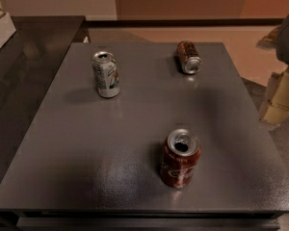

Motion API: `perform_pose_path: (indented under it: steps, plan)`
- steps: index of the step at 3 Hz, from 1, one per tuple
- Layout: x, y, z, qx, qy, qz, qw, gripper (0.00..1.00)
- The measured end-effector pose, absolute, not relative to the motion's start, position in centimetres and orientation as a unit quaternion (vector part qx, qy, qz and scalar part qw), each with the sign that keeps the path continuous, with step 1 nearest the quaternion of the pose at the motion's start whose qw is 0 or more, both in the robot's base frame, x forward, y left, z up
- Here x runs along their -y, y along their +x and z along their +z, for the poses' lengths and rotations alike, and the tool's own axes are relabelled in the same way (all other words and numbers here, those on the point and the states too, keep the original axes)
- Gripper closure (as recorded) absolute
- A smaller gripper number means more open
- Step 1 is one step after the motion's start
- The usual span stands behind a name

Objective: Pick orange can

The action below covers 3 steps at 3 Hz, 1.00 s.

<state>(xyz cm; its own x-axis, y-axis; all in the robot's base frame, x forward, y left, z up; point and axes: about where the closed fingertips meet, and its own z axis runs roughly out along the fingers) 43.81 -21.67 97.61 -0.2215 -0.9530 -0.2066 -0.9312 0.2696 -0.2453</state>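
Observation:
The orange can (188, 57), brownish-orange with dark mottled markings and a silver top, lies on its side at the far right of the dark grey table (135, 129), with its top towards the camera. My gripper (279, 97) shows as pale blocky parts at the right edge of the view, beyond the table's right side. It is well apart from the orange can, lower and to the right of it. Nothing is seen in it.
A white-and-green can (106, 74) stands upright at the far left of the table. A dark red cola can (180, 159) stands upright near the front, right of centre. A dark counter (29, 57) adjoins the table on the left.

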Motion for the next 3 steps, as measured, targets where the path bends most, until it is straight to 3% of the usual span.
perform_pose_path:
  steps: [3]
  plan:
    - [22.1,46.7,96.9,-0.807,-0.562,-0.035,0.18,0.0]
